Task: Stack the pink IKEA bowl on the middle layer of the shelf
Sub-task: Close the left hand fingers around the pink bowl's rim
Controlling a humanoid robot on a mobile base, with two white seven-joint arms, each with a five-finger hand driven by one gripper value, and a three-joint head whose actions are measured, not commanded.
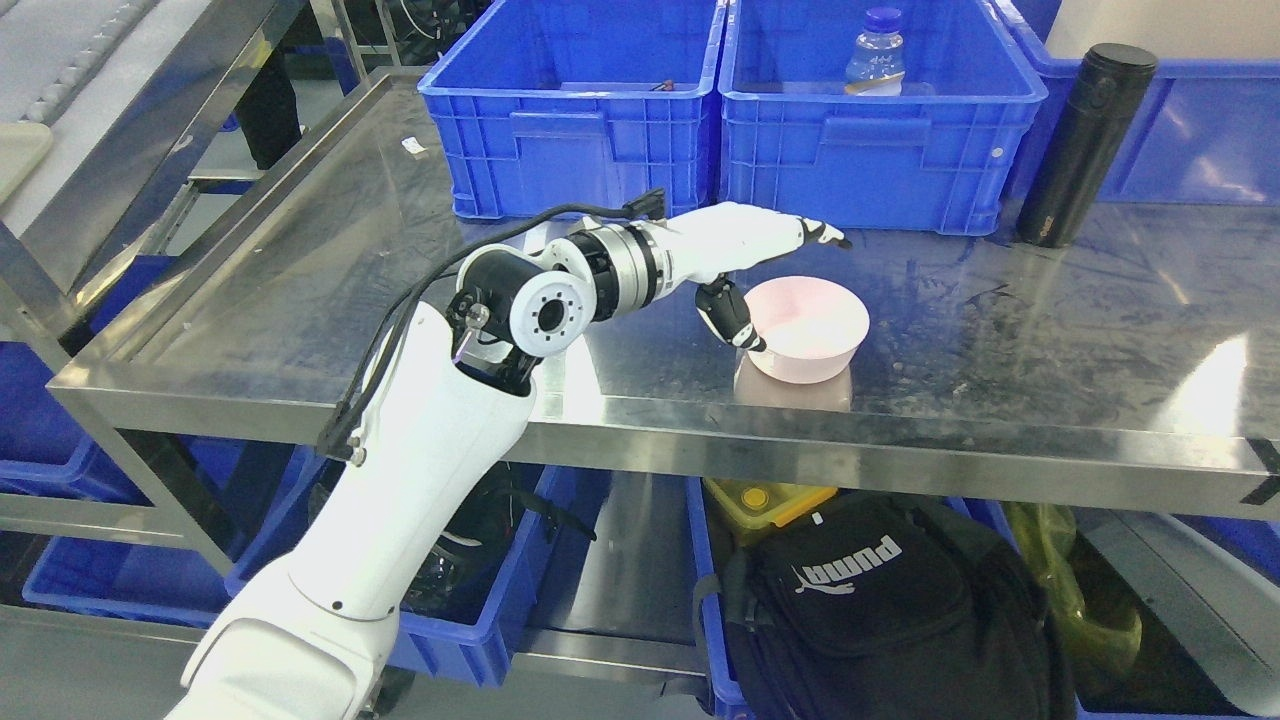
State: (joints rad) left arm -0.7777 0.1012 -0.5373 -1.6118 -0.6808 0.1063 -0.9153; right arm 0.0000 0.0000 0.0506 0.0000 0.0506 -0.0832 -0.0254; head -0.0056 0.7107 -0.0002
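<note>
A pink bowl (808, 328) sits upright on the steel shelf (330, 270), near its front edge. My left hand (765, 275) reaches in from the lower left and hovers at the bowl's left rim. Its fingers (822, 234) stretch out straight above the far rim, and the thumb (732, 318) hangs down against the bowl's left outer wall. The hand is open and holds nothing. Only this one bowl shows. My right arm is out of the picture.
Three blue crates (580, 110) (880, 130) stand at the back of the shelf; the middle one holds a water bottle (876, 55). A black flask (1085, 145) stands at the back right. Below the shelf lie a black bag (880, 610) and more blue bins (470, 620).
</note>
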